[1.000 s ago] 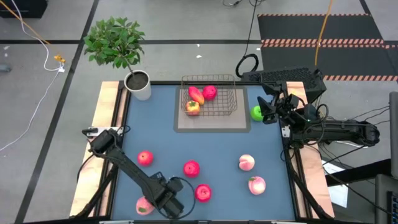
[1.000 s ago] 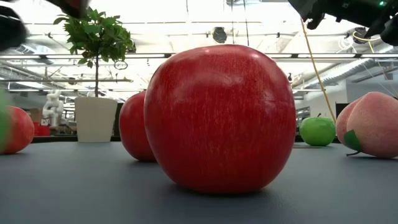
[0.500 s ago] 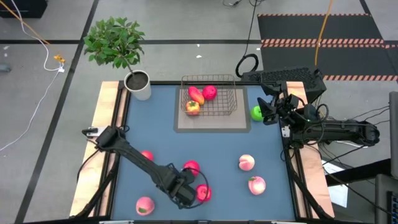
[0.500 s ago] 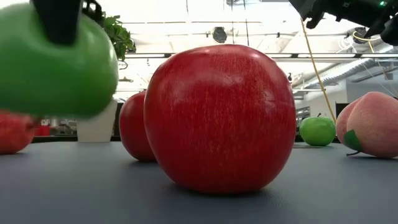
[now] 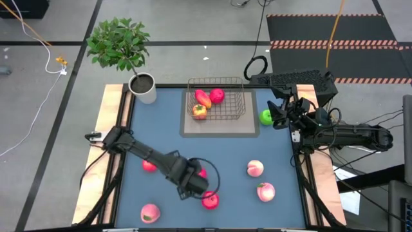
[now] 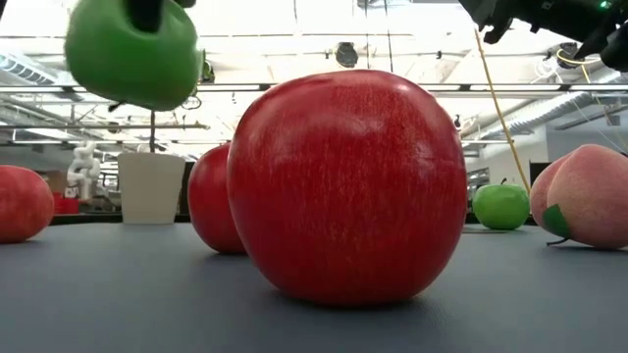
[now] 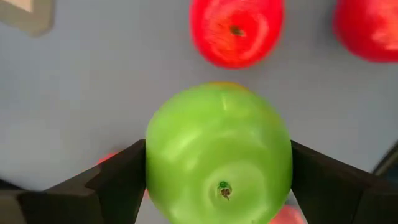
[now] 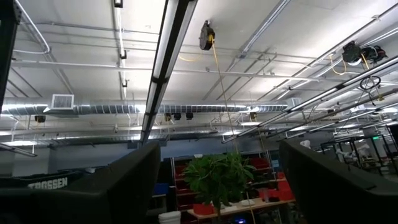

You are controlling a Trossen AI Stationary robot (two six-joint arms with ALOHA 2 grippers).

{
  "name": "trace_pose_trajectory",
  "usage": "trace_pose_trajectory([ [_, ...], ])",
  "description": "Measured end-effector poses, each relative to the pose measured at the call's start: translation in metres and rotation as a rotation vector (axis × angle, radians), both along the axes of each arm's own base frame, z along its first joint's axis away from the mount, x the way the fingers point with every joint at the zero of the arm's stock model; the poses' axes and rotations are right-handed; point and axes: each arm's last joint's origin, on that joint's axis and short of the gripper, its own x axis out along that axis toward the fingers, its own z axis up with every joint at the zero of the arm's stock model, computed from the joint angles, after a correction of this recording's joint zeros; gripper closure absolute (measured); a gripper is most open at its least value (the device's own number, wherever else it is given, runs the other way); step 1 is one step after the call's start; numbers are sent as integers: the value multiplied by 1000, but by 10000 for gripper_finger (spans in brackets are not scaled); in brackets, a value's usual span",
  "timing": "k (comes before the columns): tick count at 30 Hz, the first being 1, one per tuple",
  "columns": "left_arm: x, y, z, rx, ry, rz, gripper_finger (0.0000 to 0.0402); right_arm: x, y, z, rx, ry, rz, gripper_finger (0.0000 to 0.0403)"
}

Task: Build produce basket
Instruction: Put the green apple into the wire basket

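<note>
My left gripper (image 5: 191,182) hangs over the table's near middle, shut on a green apple (image 7: 217,155) that the low view shows in the air (image 6: 132,54). Red apples (image 5: 210,201) (image 5: 149,165) and peaches (image 5: 149,211) (image 5: 255,169) (image 5: 265,191) rest on the blue mat. The wire basket (image 5: 219,115) stands at the far middle with three fruits (image 5: 209,100) inside. My right gripper (image 5: 277,115) waits open at the right edge beside another green apple (image 5: 265,116); in its wrist view the fingers (image 8: 124,183) point up at the ceiling. My left gripper pinches the green apple's two opposite sides (image 7: 152,168) between its fingers (image 7: 115,183), coming from above and pointing down. The apple's stem end (image 7: 222,190) faces up toward the wrist. The apple hangs lifted clear of the table.
A potted plant (image 5: 141,84) stands at the far left corner. A big red apple (image 6: 348,186) sits close before the low camera. The basket rests on a grey pad (image 5: 190,132). Cables and a dark box (image 5: 296,80) lie behind the right arm.
My left gripper has risen from near the near edge, left of the middle, and travelled toward the far edge, rolling a little, carrying the green apple up clear of the table. The pink peach it stood over stays uncovered on the mat.
</note>
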Motion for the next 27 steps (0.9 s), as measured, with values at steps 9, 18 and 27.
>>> trace_pose_trajectory([
  [9, 24, 55, 12, 31, -43, -95, 66, 0, 0, 0, -3, 6, 8, 83],
  [18, 50, 144, 59, 370, -255, -186, 66, 1, 1, 0, 8, -2, 71, 83],
  [27, 90, 255, 74, 477, -660, -152, 66, 1, 1, -1, 11, 5, 71, 83],
])
